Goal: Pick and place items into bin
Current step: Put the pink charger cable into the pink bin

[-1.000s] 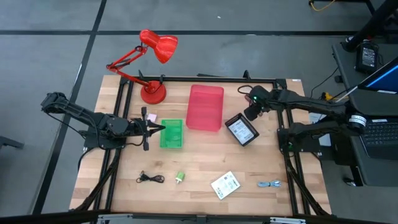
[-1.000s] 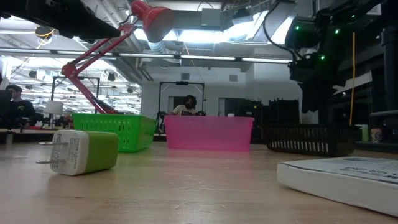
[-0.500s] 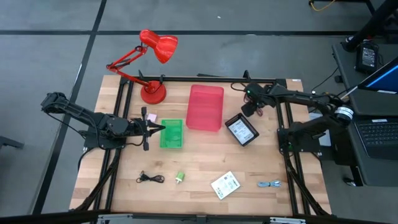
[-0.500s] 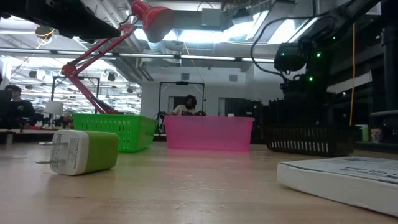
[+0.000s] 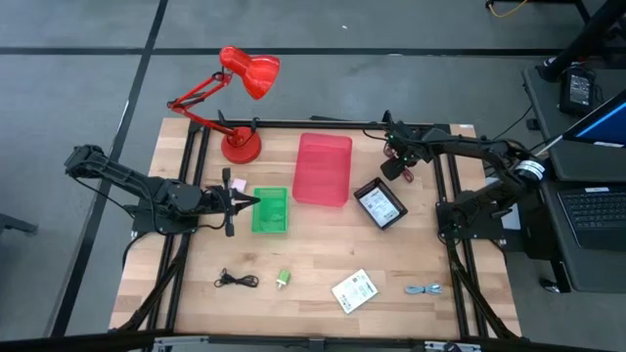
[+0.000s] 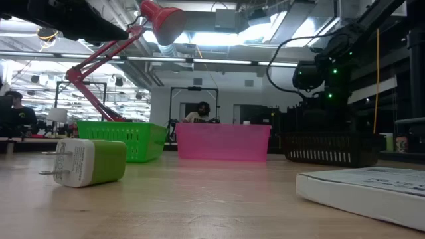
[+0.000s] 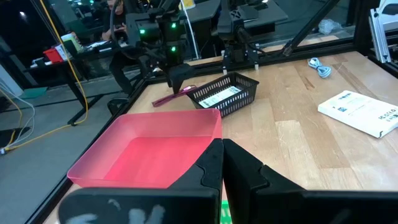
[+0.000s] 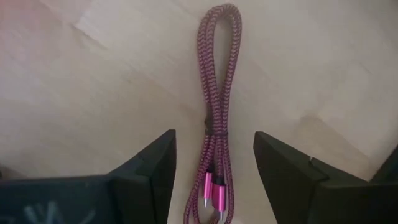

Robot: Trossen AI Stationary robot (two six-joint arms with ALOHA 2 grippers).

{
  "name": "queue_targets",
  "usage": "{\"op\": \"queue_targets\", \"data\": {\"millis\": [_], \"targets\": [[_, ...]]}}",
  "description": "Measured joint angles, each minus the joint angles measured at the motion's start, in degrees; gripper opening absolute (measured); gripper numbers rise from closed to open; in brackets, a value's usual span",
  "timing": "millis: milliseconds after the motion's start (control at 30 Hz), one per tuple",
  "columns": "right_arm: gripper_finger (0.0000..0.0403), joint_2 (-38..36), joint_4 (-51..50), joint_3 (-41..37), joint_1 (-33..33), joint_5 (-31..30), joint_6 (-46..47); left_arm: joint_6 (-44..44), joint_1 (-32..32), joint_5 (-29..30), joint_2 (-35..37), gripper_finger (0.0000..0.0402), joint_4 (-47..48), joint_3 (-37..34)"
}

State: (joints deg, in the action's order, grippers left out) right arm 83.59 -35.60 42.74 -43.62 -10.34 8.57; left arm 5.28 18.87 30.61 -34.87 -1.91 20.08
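Observation:
My right gripper [image 8: 214, 186] is open near the table's far right corner [image 5: 396, 156], pointing down. Its fingers stand on either side of the maroon coiled cable [image 8: 216, 93], which lies flat on the table [image 7: 174, 96]. My left gripper [image 7: 222, 165] is shut and waits by the green bin's left rim [image 5: 256, 202]. On the near part of the table lie a black cable [image 5: 236, 280], a green charger [image 5: 283, 279], a white packet [image 5: 354, 290] and a blue-grey cable [image 5: 424, 289]. Another white packet lies in the black basket [image 5: 380, 204].
A pink bin [image 5: 323, 168] stands mid-table between the green bin [image 5: 271, 210] and the black basket. The red desk lamp [image 5: 240, 98] stands at the far left. Black frame rails run along the table's far and side edges. A person sits in the room behind [image 6: 201, 111].
My right arm has lowered near the far right corner, and its gripper now stands over the maroon cable. Nothing on the table has moved.

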Motion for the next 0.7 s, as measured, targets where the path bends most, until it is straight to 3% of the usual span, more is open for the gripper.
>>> {"op": "queue_targets", "data": {"millis": [500, 700], "targets": [[0.0191, 8.41, 2.62, 0.43, -0.45, 2.70, -1.60, 0.00, -0.02, 0.00, 0.00, 0.0004, 0.00, 0.00], [0.0155, 8.40, 2.79, 0.25, -0.44, 3.24, -1.61, -0.07, -0.01, 0.00, 0.00, 0.0004, 0.01, 0.00]]}}
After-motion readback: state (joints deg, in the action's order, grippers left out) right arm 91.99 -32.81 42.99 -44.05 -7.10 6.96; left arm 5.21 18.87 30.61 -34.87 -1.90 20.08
